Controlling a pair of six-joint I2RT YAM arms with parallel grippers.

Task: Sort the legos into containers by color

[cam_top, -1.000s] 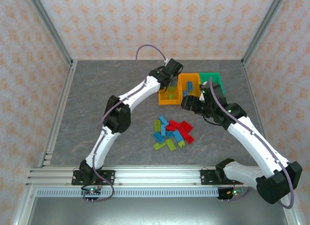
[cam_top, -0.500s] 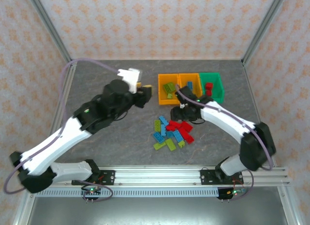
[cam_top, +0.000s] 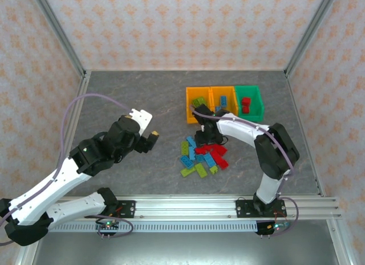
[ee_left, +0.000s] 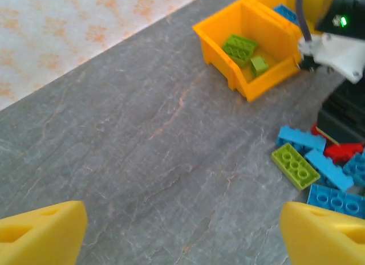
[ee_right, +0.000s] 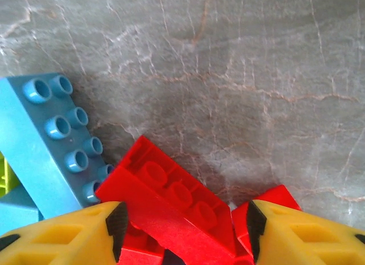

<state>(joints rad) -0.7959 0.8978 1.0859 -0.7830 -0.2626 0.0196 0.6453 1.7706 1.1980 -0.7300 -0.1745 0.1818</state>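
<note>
My right tool sits low on the pile of legos at the middle of the table. Its jaws are half-wide astride a red lego and, I judge, not yet gripping. Next: close, lift straight up, then carry to the green bin by the far edge. My left tool, wide and empty, hovers over bare table toward the left edge, well apart.

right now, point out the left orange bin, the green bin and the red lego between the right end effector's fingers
left orange bin (ee_left: 271, 81), left wrist view, outer near wall
green bin (cam_top: 248, 89), top view, far wall
red lego (ee_right: 171, 196), right wrist view, studded top face
</note>
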